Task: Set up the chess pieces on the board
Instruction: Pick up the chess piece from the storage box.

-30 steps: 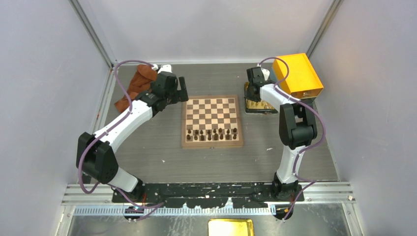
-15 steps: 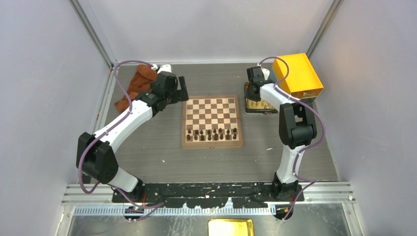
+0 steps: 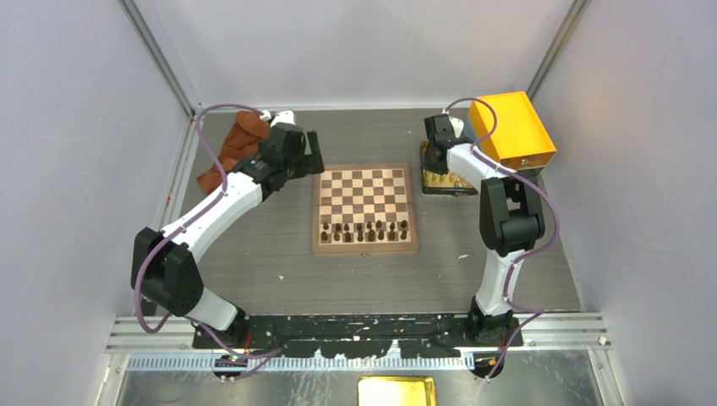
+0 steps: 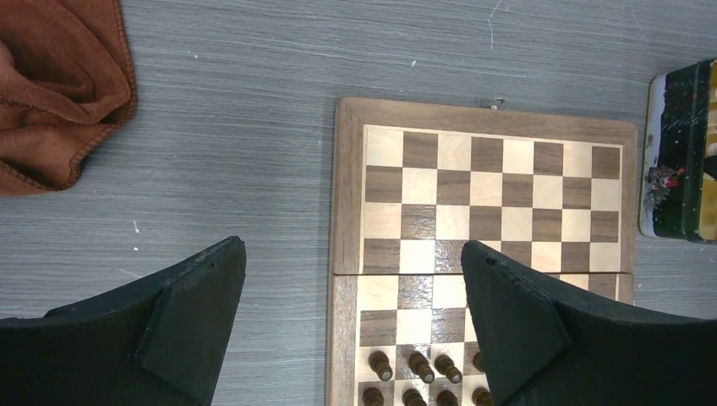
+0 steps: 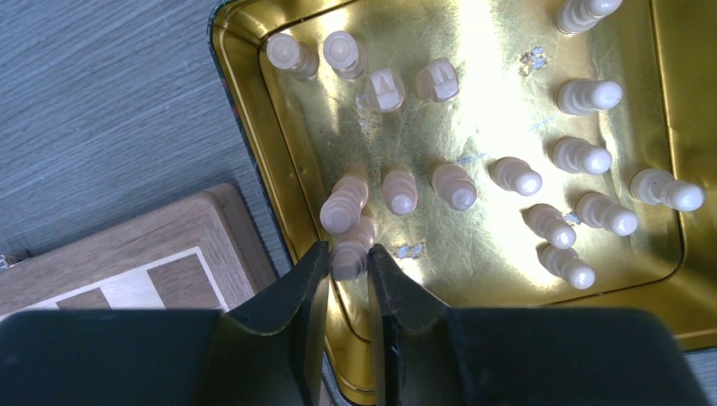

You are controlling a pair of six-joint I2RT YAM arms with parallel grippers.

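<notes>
Several pale cream chess pieces [image 5: 516, 175] stand in a shallow golden tray [image 5: 482, 118] just right of the board [image 3: 365, 190]. My right gripper [image 5: 347, 252] is down in the tray's near-left corner, shut on one cream piece [image 5: 353, 241], with another cream piece touching it. My left gripper [image 4: 351, 254] is open and empty, hovering over the board's left border [image 4: 347, 211]. The board's far rows are bare. Dark brown chessmen [image 3: 363, 230] fill its two near rows. The board's corner shows in the right wrist view [image 5: 161, 249].
An orange-yellow box [image 3: 511, 128] stands behind the tray [image 3: 444, 179] at the back right. A rust-brown cloth [image 3: 237, 148] lies crumpled at the back left, also in the left wrist view [image 4: 59, 85]. White walls close in the table.
</notes>
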